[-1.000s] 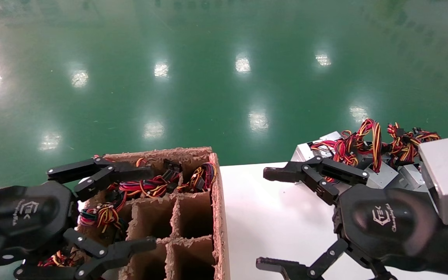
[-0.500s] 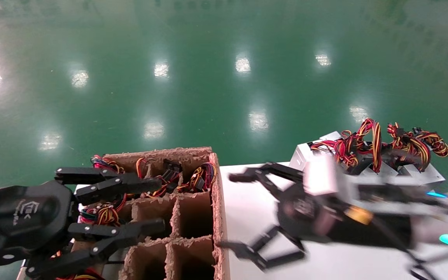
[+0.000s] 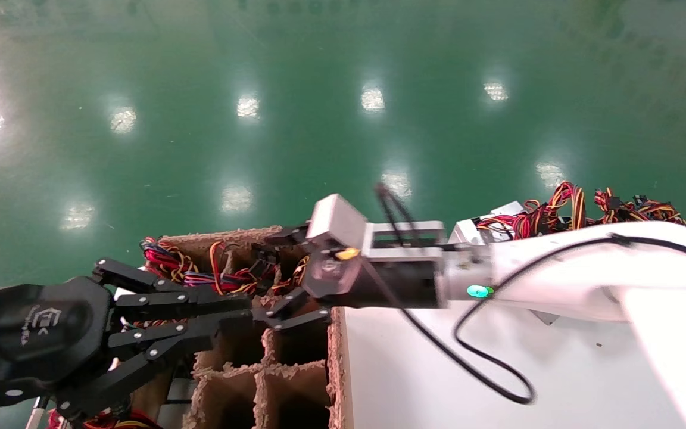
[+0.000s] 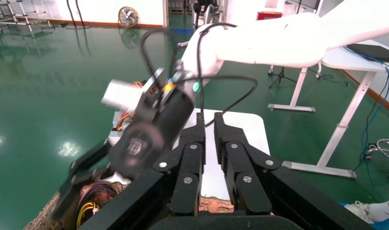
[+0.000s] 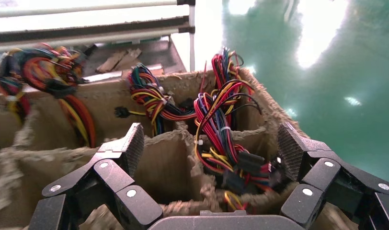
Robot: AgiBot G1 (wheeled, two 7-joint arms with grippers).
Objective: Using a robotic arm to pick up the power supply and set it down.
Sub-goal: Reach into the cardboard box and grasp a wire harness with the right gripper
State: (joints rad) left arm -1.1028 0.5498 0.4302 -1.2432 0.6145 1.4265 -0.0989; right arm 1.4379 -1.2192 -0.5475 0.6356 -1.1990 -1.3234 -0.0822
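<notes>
right arm: since a second ago, your white robotic arm (image 3: 557, 268) is swinging across to the brown divided cardboard box (image 3: 336, 357).
right gripper (image 5: 209, 148): gaping wide, empty, over wired cells.
left gripper (image 4: 208, 125): fingers nearly shut.
tip: be lowering squarely astride one silver-grey metal power supply, avoiding the red-yellow wire bundles (image 5: 216, 129).

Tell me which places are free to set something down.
The white table is bare between the cardboard box and the black cable. The box's near cells look empty. Its far cells are crowded with wires and the right tool.

The white right arm with its black cylindrical wrist (image 3: 405, 283) stretches across leftward, its black claw pincer (image 5: 209, 155) spread wide. The black left pincer (image 3: 224, 319) is held high with fingers nearly shut.
</notes>
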